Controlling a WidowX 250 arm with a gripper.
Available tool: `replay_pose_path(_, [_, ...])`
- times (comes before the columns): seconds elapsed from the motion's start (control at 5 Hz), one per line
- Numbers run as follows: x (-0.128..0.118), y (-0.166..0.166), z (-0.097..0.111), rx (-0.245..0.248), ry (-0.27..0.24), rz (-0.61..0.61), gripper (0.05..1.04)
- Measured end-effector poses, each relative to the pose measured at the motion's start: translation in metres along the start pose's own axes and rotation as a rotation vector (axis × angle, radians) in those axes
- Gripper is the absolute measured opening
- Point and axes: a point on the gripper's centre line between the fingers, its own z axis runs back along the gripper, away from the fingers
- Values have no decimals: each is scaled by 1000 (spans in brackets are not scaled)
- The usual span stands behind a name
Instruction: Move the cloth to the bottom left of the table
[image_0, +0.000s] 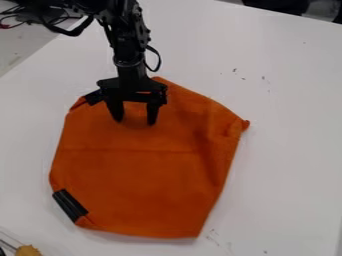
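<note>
Fingers (153, 114) hang released, spread well apart, over the upper orange cloth (133, 175).

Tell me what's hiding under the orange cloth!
The cloth lies on the white table, which shows around its edges. The middle of the cloth covers whatever is beneath it, so I can't tell if anything else is under there.
</note>
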Motion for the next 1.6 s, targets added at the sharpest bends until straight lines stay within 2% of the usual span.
replay_pose_path(0.2, [18, 15, -1, -12, -10, -38, 998])
replay_pose_path(0.8, [64, 63, -7, -6, -19, -149, 998])
replay_pose_path(1.2, [73, 84, -6, -16, 7, -234, 998])
replay_pose_path(1.6, [63, 91, -5, -13, 11, -228, 998])
